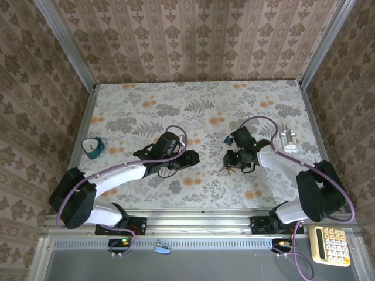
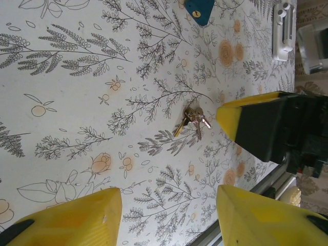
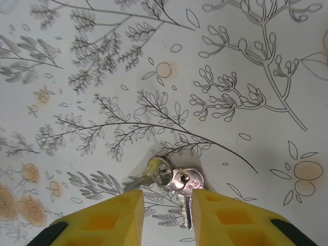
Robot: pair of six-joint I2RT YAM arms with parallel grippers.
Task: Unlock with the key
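A small bunch of silver and brass keys (image 3: pixel 175 178) lies flat on the flowered tablecloth, and shows in the left wrist view (image 2: pixel 192 120) and from above (image 1: pixel 226 170). My right gripper (image 3: pixel 168 201) hangs low over them, open, with one silver key's blade between its yellow fingers (image 3: pixel 105 218) but not pinched. A blue padlock (image 2: pixel 200 10) sits a short way beyond the keys (image 1: pixel 226 140). My left gripper (image 2: pixel 168 192) stands open and empty to the left of the keys (image 1: pixel 181 164), facing them.
A white latch-like piece (image 1: pixel 289 139) lies at the right of the table (image 2: pixel 283 28). A teal object (image 1: pixel 94 146) sits near the left edge. A calculator (image 1: pixel 331 246) rests off the table at the front right. Metal rails border the cloth.
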